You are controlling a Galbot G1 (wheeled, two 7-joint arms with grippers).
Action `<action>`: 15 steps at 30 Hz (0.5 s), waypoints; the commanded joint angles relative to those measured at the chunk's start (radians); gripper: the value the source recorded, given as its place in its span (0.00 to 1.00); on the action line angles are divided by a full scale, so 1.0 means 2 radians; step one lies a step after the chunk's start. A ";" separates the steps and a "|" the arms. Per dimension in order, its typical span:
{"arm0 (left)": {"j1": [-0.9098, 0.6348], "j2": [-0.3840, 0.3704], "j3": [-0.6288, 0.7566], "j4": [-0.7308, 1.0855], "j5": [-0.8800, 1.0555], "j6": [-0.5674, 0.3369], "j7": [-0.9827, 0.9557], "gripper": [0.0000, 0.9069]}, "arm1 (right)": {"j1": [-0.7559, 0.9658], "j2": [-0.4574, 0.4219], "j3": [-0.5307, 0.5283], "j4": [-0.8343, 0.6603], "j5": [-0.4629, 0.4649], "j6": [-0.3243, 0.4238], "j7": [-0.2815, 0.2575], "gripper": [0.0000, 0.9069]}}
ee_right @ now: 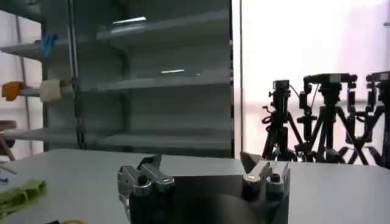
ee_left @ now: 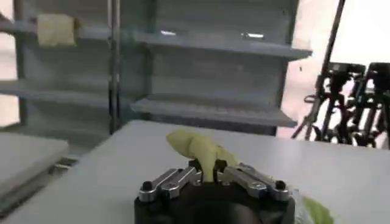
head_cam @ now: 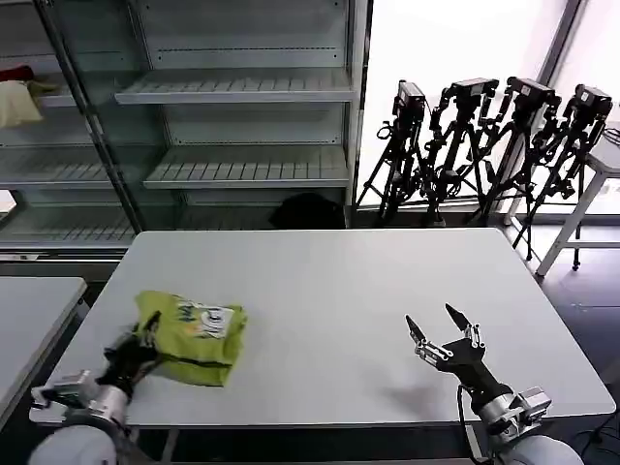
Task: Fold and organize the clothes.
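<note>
where my left gripper (head_cam: 147,334) sits at the near-left of the table, its fingers are pinched together on a fold of the t-shirt (head_cam: 194,337); from the left wrist view i see the two fingertips (ee_left: 196,165) closed against a raised ridge of lime fabric (ee_left: 198,149) that stands up between them. the shirt is a bunched, roughly folded heap, lime yellow-green, lying on the white table (head_cam: 329,291) near its left front corner, with a patch of white print facing up on its far-right part. the heap's left edge touches the gripper; the rest spreads right of it.

my right gripper (head_cam: 441,327) is at the near-right of the table, well apart from the shirt, fingers spread wide and holding nothing. it doesn't touch the tabletop. from the right wrist view (ee_right: 204,173) the spread fingers point toward the far side, and a strip of the lime cloth (ee_right: 21,195) shows off at the edge.

farther out: metal shelving (head_cam: 232,92) behind the table on the left, a cream cloth bundle (head_cam: 17,102) on a shelf at far left, a row of black tripods (head_cam: 484,145) by the bright window at far right, a second table (head_cam: 29,310) at the left edge.
</note>
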 commanded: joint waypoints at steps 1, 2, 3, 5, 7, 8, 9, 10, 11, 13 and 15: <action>-0.010 0.102 -0.226 -0.019 0.013 -0.002 0.093 0.00 | -0.001 0.002 0.001 0.001 0.006 0.002 0.000 1.00; -0.012 0.105 -0.219 -0.027 0.034 -0.005 0.110 0.00 | -0.003 0.002 0.003 0.003 0.006 0.002 -0.001 1.00; -0.015 0.105 -0.197 -0.034 0.069 -0.011 0.125 0.00 | -0.005 0.002 0.004 0.004 0.006 0.003 -0.001 1.00; -0.013 0.096 -0.136 -0.042 0.146 -0.025 0.173 0.00 | -0.008 0.002 0.006 0.005 0.006 0.005 -0.002 1.00; -0.018 0.085 -0.008 -0.021 0.217 -0.048 0.203 0.00 | -0.009 0.004 0.006 0.005 0.006 0.005 -0.003 1.00; -0.023 0.075 0.049 0.010 0.255 -0.054 0.218 0.00 | -0.010 0.006 0.007 0.005 0.006 0.006 -0.003 1.00; -0.030 0.070 0.080 0.039 0.272 -0.076 0.232 0.00 | -0.010 0.006 0.007 0.006 0.006 0.007 -0.003 1.00; -0.047 0.056 0.138 0.092 0.288 -0.112 0.247 0.00 | -0.012 0.008 0.009 0.008 0.006 0.007 -0.004 1.00; -0.060 0.044 0.172 0.122 0.292 -0.130 0.256 0.00 | -0.014 0.009 0.011 0.009 0.006 0.007 -0.005 1.00; -0.080 0.018 0.229 0.163 0.301 -0.136 0.255 0.00 | -0.015 0.008 0.013 0.010 0.007 0.007 -0.005 1.00; -0.095 0.002 0.257 0.181 0.304 -0.138 0.252 0.00 | -0.014 0.008 0.014 0.009 0.007 0.006 -0.005 1.00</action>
